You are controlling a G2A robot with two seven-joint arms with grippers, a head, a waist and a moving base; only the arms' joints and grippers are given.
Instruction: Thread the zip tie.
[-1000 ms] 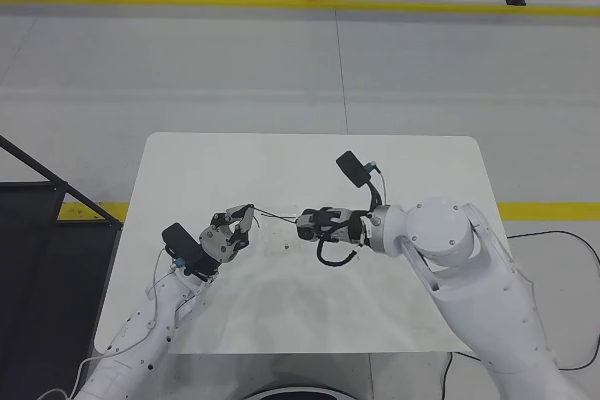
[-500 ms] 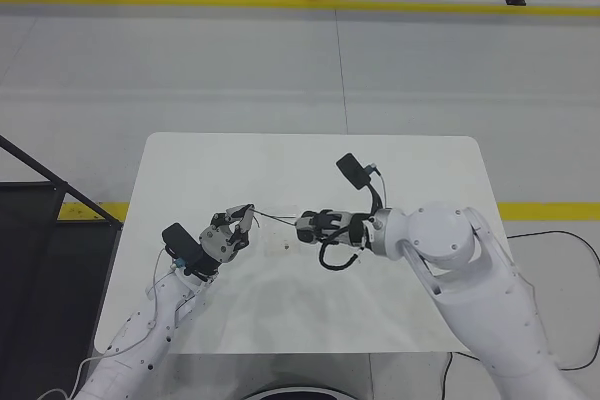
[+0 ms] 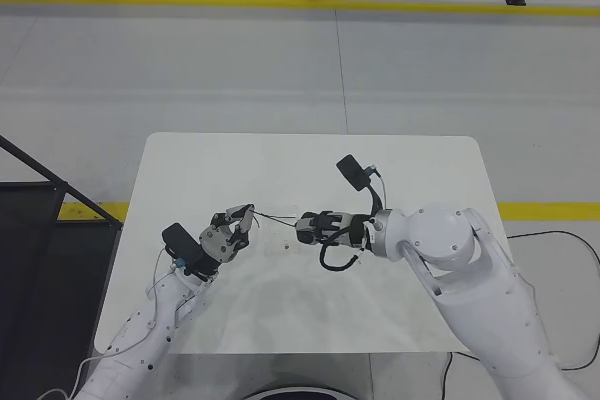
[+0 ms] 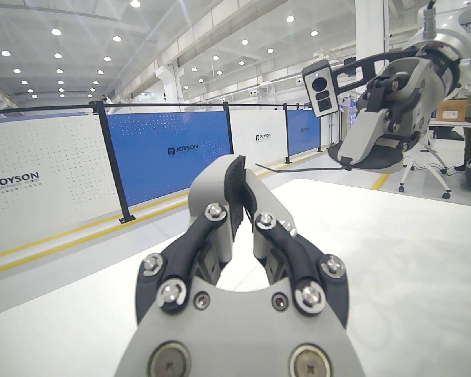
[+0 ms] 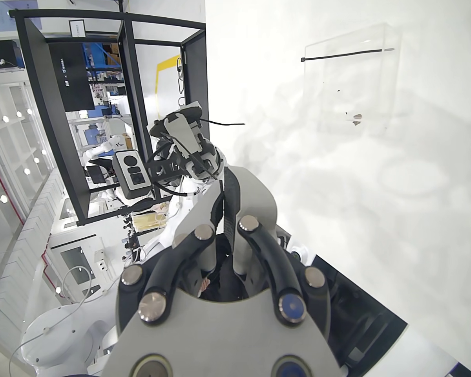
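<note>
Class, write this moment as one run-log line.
left end effector: shut on zip tie | right end effector: shut on zip tie

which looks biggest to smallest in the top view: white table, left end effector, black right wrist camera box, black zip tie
1. rectangular white table
2. grey-and-black left end effector
3. black box-shaped wrist camera, close; sits higher, so unsure
4. thin black plastic zip tie: as long as the end effector, but slimmest
</note>
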